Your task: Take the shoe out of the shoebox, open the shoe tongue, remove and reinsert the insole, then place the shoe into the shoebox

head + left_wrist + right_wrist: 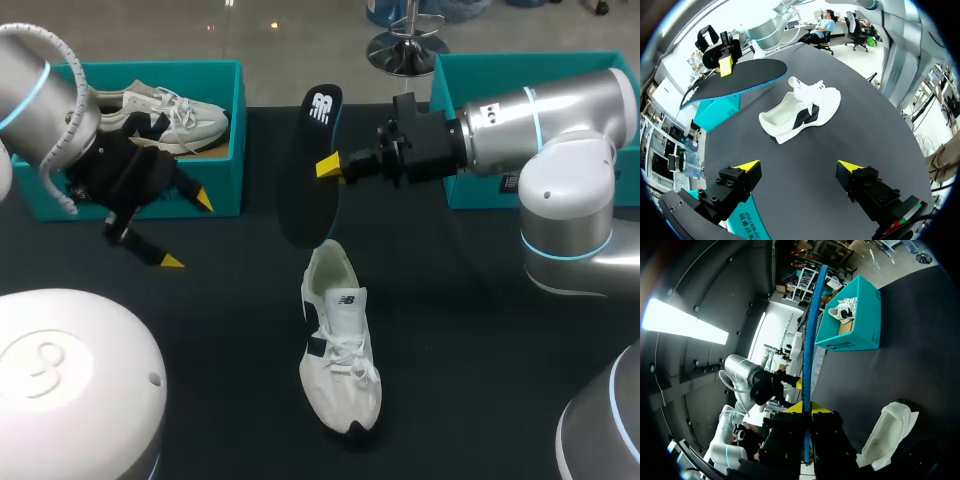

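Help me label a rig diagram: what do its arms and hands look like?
The left arm and right arm are rounded silver tubes with light-blue rings; a ribbed white cable runs along the left one. The left hand and right hand are blocky black, with yellow fingertips.

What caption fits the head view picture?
Right fingers hold the black insole near the white shoe; left fingers open.

Worktop (480,330) — covered wall to wall in a flat, matte black sheet.

Far right: a teal box (480,72), open at the top and partly hidden; contents not visible.

Far left: a second sneaker (185,115) — white and cream with dark panels and white laces — lies inside the teal shoebox (225,170). Brown cardboard (205,150) shows beneath it.
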{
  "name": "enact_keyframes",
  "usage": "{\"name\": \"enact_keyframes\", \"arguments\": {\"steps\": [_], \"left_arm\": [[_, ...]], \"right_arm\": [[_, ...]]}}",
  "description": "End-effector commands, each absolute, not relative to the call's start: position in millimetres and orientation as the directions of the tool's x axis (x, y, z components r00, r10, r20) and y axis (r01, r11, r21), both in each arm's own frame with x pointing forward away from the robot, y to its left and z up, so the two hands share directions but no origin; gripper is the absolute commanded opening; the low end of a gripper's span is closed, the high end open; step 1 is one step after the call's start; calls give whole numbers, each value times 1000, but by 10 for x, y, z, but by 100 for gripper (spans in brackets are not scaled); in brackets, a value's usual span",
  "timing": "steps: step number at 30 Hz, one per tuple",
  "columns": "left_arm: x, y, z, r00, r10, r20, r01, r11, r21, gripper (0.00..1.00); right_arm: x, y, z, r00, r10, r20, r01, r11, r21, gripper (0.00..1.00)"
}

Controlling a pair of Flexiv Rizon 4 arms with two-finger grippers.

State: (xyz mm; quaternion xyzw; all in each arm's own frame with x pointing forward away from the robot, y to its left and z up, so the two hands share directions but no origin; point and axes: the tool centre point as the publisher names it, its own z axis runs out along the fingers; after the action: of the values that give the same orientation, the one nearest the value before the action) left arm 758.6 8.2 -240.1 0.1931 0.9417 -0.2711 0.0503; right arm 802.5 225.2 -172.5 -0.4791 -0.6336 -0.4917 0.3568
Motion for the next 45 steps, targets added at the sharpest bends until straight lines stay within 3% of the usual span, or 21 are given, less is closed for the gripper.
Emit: {"name": "enact_keyframes", "arguments": {"steps": [1, 11, 24, 34, 45], "left_arm": [[7756, 88, -2478, -967, 253, -35, 238, 844, -481, 100], [7600, 377, -2605, -992, 99, 79, 56, 901, -431, 100], [7600, 377, -2605, -992, 99, 79, 56, 901, -431, 100], [7600, 377, -2605, -992, 99, 79, 56, 901, -431, 100], [7600, 377, -2605, -992, 99, 79, 56, 901, -431, 100]], "right_arm": [[8031, 2274, -1729, -286, 258, 923, 958, 58, 281, 0], [8031, 2274, -1729, -286, 258, 923, 958, 58, 281, 0], [8116, 2198, -1772, -308, 289, 906, 951, 115, 286, 0], [8393, 2027, -1897, -443, 319, 838, 896, 169, 410, 0], [8339, 2015, -2212, -474, 353, 807, 879, 132, 458, 0]]}}
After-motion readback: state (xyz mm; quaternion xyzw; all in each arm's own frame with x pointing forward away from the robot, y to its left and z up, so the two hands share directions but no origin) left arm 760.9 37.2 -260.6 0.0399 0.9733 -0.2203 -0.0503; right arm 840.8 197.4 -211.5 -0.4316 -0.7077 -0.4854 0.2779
